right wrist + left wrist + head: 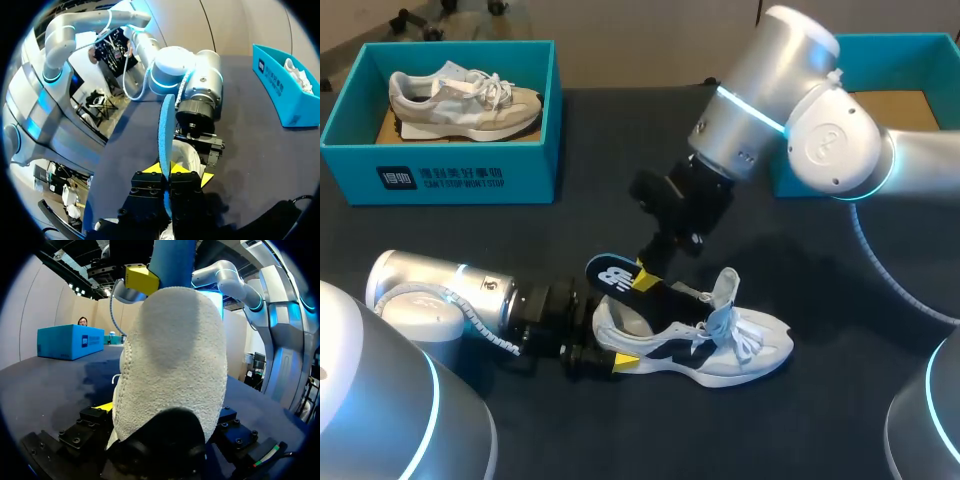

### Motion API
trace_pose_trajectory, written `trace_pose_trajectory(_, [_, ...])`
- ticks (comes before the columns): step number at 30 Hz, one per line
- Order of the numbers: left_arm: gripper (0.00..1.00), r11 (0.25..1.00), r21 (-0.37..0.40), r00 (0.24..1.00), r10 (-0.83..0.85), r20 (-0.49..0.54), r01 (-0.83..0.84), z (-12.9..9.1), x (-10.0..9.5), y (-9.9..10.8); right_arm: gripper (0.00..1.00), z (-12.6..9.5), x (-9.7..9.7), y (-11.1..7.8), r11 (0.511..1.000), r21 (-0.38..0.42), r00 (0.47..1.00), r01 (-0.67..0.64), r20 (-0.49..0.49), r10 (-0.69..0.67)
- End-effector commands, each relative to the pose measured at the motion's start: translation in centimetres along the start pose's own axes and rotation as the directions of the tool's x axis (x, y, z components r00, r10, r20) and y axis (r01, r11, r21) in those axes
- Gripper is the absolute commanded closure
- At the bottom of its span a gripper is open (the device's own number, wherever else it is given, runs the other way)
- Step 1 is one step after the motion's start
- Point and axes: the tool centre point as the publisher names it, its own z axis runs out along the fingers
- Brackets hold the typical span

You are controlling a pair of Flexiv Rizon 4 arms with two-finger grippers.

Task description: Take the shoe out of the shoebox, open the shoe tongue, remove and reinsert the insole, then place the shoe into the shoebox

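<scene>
A white and black sneaker (pixel 720 350) stands upright on the dark table, toe to the right, laces loose. My left gripper (pixel 608 332) is open, and the sneaker's heel (pixel 175 355) sits between its wide-spread fingers. My right gripper (pixel 645 278) hangs just above the shoe's opening and is shut on the blue insole (pixel 615 272). The insole's heel end sticks out up and to the left. In the right wrist view the insole (pixel 165 125) stands edge-on, pinched between the yellow tips of my right gripper (pixel 167 176), over the sneaker (pixel 186 154).
A teal shoebox (pixel 440 165) at the back left holds a second, beige sneaker (pixel 460 95). Another open teal shoebox (pixel 920 60) stands at the back right, partly behind my right arm. Bare table lies in front of and to the right of the shoe.
</scene>
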Motion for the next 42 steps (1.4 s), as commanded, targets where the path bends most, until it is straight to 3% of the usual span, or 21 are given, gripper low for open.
trace_pose_trajectory(1, [1.0, 1.0, -0.002, 1.0, -0.001, 0.002, 0.001, -0.1, 0.1, 0.5, 1.0, 0.0, 0.0, 0.0, 1.0, 0.001, 1.0, 0.0, 0.003, 0.0])
trace_pose_trajectory(3, [1.0, 1.0, -0.002, 1.0, -0.001, 0.002, 0.001, -0.1, 0.1, 0.5, 1.0, 0.0, 0.0, 0.0, 1.0, 0.001, 1.0, 0.0, 0.003, 0.0])
trace_pose_trajectory(7, [1.0, 1.0, -0.002, 1.0, -0.001, 0.002, 0.001, -0.1, 0.1, 0.5, 1.0, 0.3, -1.7, 2.7, 0.995, -0.065, 0.998, 0.07, 0.006, -0.07])
trace_pose_trajectory(12, [1.0, 1.0, -0.002, 1.0, -0.001, 0.002, 0.001, -0.1, 0.1, 0.5, 1.0, -0.8, -2.4, 5.0, 0.989, -0.106, 0.994, 0.106, 0.007, -0.106])
trace_pose_trajectory(20, [1.0, 1.0, -0.002, 1.0, -0.001, 0.002, 0.001, -0.1, 0.1, 0.5, 1.0, -4.5, -0.9, 6.8, 0.971, -0.211, 0.992, 0.113, 0.082, -0.098])
trace_pose_trajectory(28, [1.0, 1.0, -0.002, 1.0, -0.001, 0.002, 0.001, -0.1, 0.1, 0.5, 1.0, -7.9, 1.3, 8.7, 0.958, -0.259, 0.988, 0.121, 0.124, -0.091])
trace_pose_trajectory(31, [1.0, 1.0, -0.002, 1.0, -0.001, 0.002, 0.001, -0.1, 0.1, 0.5, 1.0, -9.6, 2.3, 9.4, 0.921, -0.349, 0.982, 0.17, 0.136, -0.13])
trace_pose_trajectory(42, [1.0, 1.0, -0.002, 1.0, -0.001, 0.002, 0.001, -0.1, 0.1, 0.5, 1.0, -9.6, 2.3, 9.4, 0.921, -0.349, 0.982, 0.17, 0.136, -0.13])
